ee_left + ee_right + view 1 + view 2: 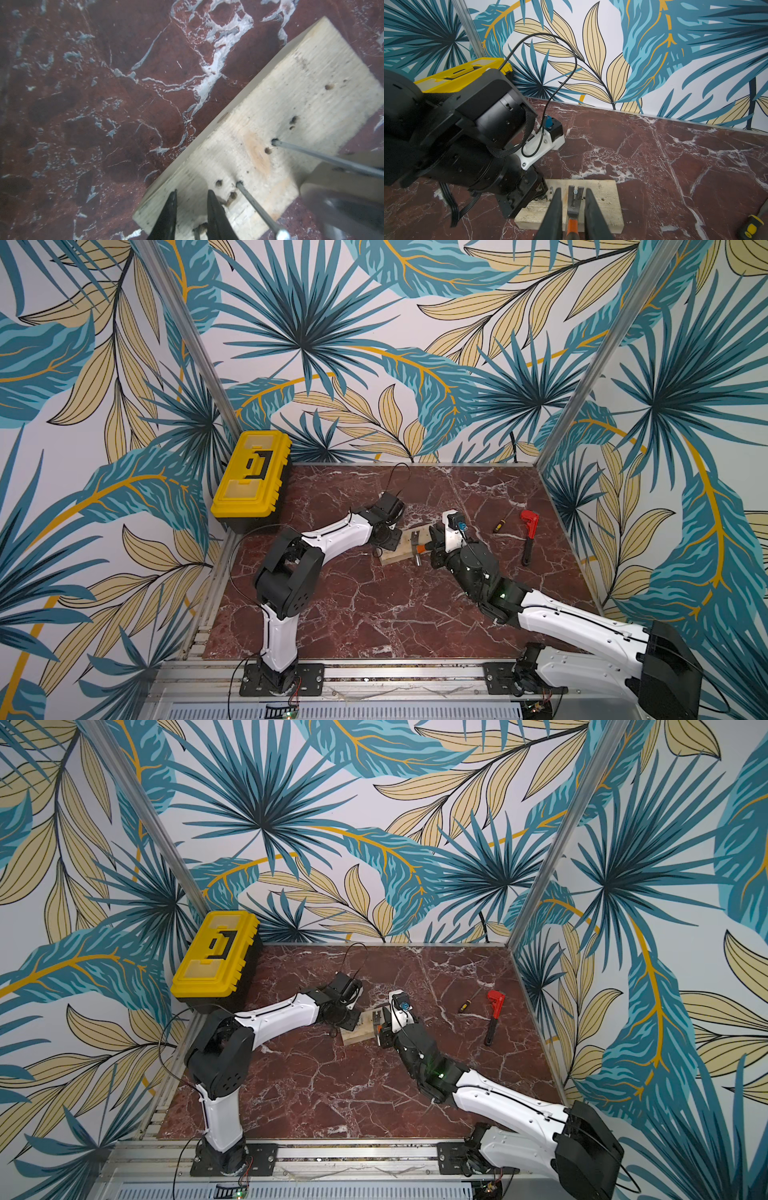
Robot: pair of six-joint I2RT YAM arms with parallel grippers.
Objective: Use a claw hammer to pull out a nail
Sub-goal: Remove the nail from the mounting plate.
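Black fingers (553,218) of the right end effector (573,190) fill the foreground of the right wrist view, clamped on the orange upper shaft of the claw hammer (573,209). Its long axis runs straight out from this grip, in line with the fingers, toward the wooden board (604,199) lying on the tabletop (675,166). At the far end the forked claw straddles the nail (575,192) just under its head. A second nail (551,189) stands just beside, outside the fork. The left end effector (192,191) meets the board from the opposite side. Its fingers are slightly apart and hold nothing, with the tips over the wood; whether they press on it cannot be told. Since the nail lies directly ahead of the right end effector, the pull probably falls to the right arm as a levering of the shaft about the hammer head, with the left arm placed to steady the board. Red wrench (528,537) and screwdriver (498,526) lie close together on the right arm's side.
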